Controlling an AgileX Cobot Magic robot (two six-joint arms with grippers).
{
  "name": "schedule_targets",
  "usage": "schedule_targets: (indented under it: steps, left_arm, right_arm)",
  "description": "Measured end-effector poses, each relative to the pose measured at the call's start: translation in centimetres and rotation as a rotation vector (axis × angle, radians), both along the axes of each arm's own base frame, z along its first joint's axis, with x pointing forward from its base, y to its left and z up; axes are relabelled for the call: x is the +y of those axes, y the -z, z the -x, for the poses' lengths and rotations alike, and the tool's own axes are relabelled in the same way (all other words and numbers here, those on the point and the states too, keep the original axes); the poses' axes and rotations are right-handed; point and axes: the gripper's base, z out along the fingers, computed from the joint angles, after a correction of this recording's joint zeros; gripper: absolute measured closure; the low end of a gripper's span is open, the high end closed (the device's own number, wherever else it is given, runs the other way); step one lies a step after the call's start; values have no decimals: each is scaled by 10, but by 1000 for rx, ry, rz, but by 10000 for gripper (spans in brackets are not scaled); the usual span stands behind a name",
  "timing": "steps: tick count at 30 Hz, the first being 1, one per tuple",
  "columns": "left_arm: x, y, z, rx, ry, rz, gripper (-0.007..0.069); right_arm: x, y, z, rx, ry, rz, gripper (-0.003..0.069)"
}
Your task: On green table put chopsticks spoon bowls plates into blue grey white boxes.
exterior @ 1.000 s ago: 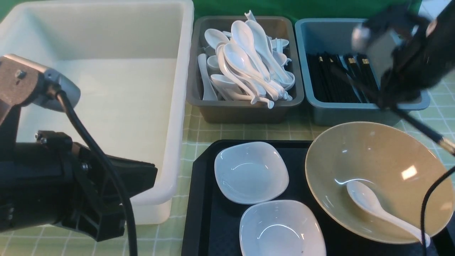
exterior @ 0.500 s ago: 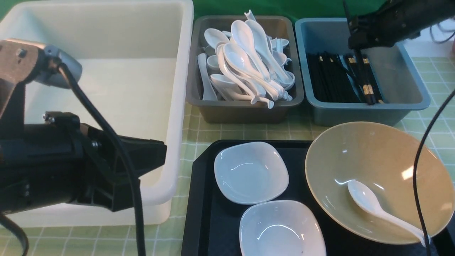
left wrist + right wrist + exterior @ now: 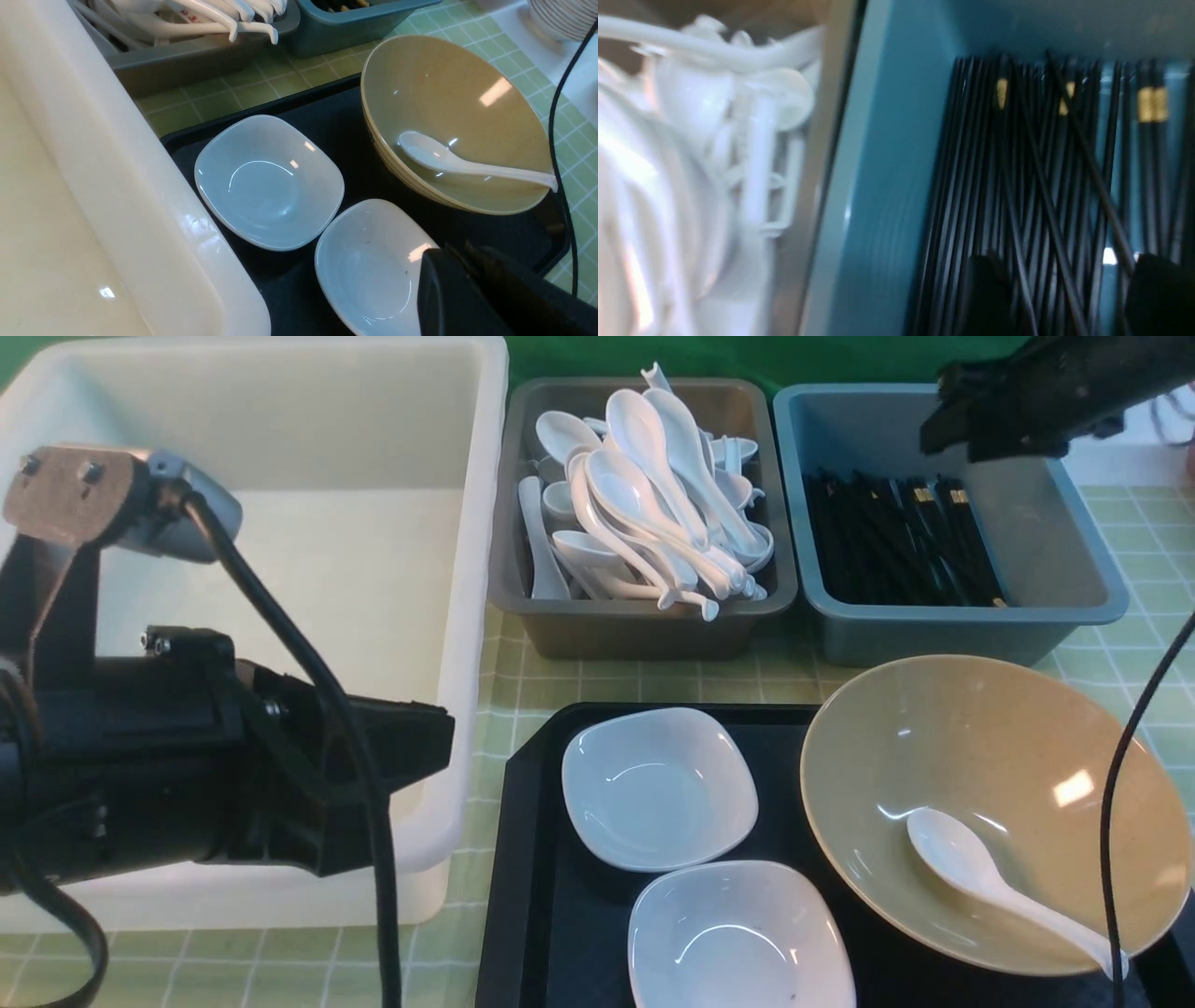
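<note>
The shut left gripper (image 3: 446, 737) hangs over the white box's (image 3: 457, 644) near right corner. On the black tray (image 3: 579, 915), two white plates (image 3: 742, 943) touch; the tan bowl (image 3: 990, 737), spoon (image 3: 957, 859) inside, covers its right edge. Beyond, the open right gripper (image 3: 943, 415) hovers over the blue box (image 3: 971, 613) of chopsticks (image 3: 887, 546).

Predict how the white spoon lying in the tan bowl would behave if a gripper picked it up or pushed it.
The spoon looks glossy and smooth, so it may slip. Its rounded scoop rests on the sloping wall of the bowl, so a push would probably make it slide or rock. It seems stiff, since its handle reaches the rim without sagging.
</note>
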Motion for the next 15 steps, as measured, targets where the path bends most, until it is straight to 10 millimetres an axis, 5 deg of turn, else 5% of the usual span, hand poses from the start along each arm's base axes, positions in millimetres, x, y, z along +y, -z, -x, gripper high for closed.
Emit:
schedule_targets:
  steps: [6,9,15]
  left_arm:
    - [2,1,-1,-21,2,-43,624]
    - [2,2,-1,-23,11,-56,624]
    - [6,5,8,-22,82,-141,624]
  right_arm:
    - [16,-55,58,109,-269,54,204]
    - [32,-57,80,170,-368,65,204]
    - [70,-23,135,334,-500,137,202]
